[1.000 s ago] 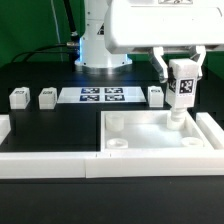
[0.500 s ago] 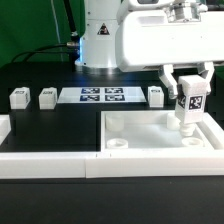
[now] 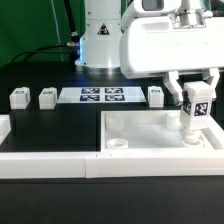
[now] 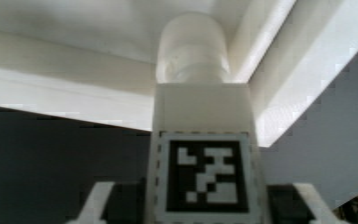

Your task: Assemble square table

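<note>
- Since the earlier exterior frames, we are watching the gripper (image 3: pixel 196 93) carry its leg peg (image 3: pixel 191 122) toward the exterior view's right and a little lower.
- We are seeing the fingers (image 4: pixel 105 208) clamping the tagged square head of that peg, one on each flat side, with the rounded shaft pointing away from the wrist.
- We are finding the peg hanging slightly tilted, its tip over the near corner of the square table panel (image 3: pixel 150 135) on the exterior view's right. We cannot tell whether it is touching the socket.
- We are noting the panel lying rim-up on the black table (image 3: pixel 50 125), just behind the long white bar (image 3: pixel 45 165).
- We are counting the first loose peg (image 3: pixel 17 98) and second loose peg (image 3: pixel 46 97) sitting to the exterior view's left of the marker board (image 3: pixel 100 96), and the third loose peg (image 3: pixel 156 95) just beside its other end.
- We are judging the pegs to be light, stiff and smooth, best held on the flat faces of the head. The panel looks rigid but light, so it may be sliding under a sideways push.
</note>
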Controlling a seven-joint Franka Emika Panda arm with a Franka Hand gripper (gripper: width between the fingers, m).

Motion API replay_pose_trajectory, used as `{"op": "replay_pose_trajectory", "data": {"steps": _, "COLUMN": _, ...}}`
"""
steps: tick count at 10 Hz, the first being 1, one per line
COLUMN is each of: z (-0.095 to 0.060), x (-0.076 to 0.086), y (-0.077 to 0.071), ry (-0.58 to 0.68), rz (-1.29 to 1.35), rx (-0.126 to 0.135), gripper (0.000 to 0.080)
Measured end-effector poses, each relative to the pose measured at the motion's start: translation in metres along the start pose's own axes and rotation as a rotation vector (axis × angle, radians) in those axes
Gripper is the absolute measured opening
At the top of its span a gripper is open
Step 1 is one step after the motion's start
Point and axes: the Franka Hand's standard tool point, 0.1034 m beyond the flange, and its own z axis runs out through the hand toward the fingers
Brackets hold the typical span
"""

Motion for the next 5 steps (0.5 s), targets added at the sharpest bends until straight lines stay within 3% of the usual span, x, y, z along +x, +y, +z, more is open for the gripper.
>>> {"op": "replay_pose_trajectory", "data": {"steps": 2, "z": 0.003, "x": 0.002, "y": -0.003, "ry": 0.002, "rz": -0.004, "rx": 0.002, "gripper": 0.0291}}
{"op": "replay_pose_trajectory", "data": {"steps": 5, "z": 0.011, "x": -0.009, "y": -0.006, "ry": -0.016, "rz": -0.008, "rx": 0.006, "gripper": 0.0291}}
